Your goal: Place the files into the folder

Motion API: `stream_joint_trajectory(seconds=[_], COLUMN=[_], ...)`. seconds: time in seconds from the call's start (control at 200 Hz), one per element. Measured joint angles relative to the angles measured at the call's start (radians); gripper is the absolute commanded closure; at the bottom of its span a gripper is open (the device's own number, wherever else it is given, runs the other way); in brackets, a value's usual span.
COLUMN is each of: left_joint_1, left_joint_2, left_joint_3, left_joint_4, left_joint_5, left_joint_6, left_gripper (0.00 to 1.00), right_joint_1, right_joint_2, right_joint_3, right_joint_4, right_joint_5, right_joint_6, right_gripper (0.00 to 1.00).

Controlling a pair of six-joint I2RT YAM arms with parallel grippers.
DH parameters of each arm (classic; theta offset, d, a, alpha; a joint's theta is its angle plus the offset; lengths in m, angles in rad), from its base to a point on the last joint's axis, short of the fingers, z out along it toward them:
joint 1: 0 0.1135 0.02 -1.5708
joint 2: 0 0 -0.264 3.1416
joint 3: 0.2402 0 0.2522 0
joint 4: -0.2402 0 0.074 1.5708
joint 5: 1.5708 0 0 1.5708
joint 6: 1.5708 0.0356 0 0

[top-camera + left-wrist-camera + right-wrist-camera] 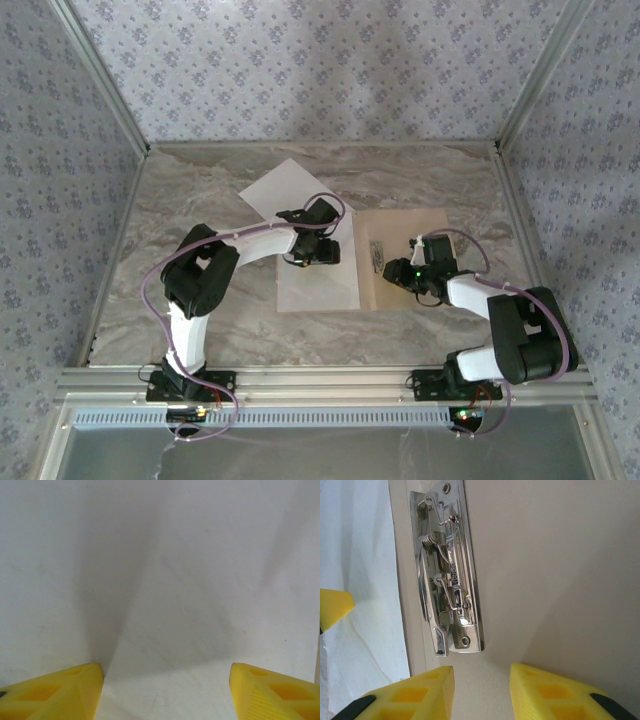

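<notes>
Left gripper [166,669] faces white files [318,285] (plain, flat).

You had the tan folder [400,228] lying open and flat, right of centre, its right leaf bare. The silver spring clip [377,257] ran along that leaf's left edge, beside the fold. The first white sheet [318,290] sat flat over the left leaf, squared to it. The second white sheet [280,190] lay tilted behind the first, reaching it; whether they overlapped, you couldn't tell.
</notes>
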Motion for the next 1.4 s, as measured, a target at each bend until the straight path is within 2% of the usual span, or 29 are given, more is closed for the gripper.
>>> stream_joint_trajectory(seconds=[0.145, 0.385, 0.82, 1.399], left_joint_1=[-0.008, -0.051, -0.071, -0.07], left_joint_2=[-0.006, -0.006, 0.074, 0.087], left_joint_3=[0.002, 0.086, 0.142, 0.122], left_joint_4=[-0.021, -0.099, -0.117, -0.098], left_joint_5=[-0.015, -0.125, -0.214, -0.236], left_joint_6=[0.023, 0.112, 0.237, 0.217], left_gripper=[0.29, 0.21, 0.17, 0.18], right_joint_1=[0.005, 0.014, 0.026, 0.033], right_joint_2=[-0.002, -0.002, -0.002, -0.003], right_joint_3=[-0.002, -0.002, -0.002, -0.005], right_joint_4=[0.003, 0.006, 0.007, 0.011], right_joint_5=[0.001, 0.006, 0.009, 0.008], right_joint_6=[0.005, 0.006, 0.01, 0.017], right_gripper=[0.63, 0.63, 0.63, 0.63])
